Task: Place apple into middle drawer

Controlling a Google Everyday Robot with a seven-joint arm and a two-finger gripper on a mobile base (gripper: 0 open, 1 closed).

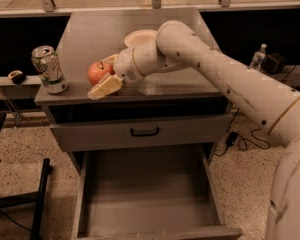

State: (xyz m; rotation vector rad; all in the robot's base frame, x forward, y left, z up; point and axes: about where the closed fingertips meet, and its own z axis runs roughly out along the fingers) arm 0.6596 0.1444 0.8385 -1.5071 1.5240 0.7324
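Note:
The red-orange apple (98, 72) sits on the grey cabinet top (90, 29), near its front left. My gripper (108, 73) is at the apple and open. One pale finger (105, 87) lies in front of the apple, the other (110, 59) is behind it, so the apple is between them. The apple still rests on the top. Below, the middle drawer (145, 184) is pulled out wide, and its flat grey floor has nothing on it.
A green-and-white soda can (49, 69) stands at the top's left front corner. A white bowl (139, 36) sits behind my wrist. A closed drawer front with a black handle (145, 131) is above the open drawer. A water bottle (258, 55) stands at the right.

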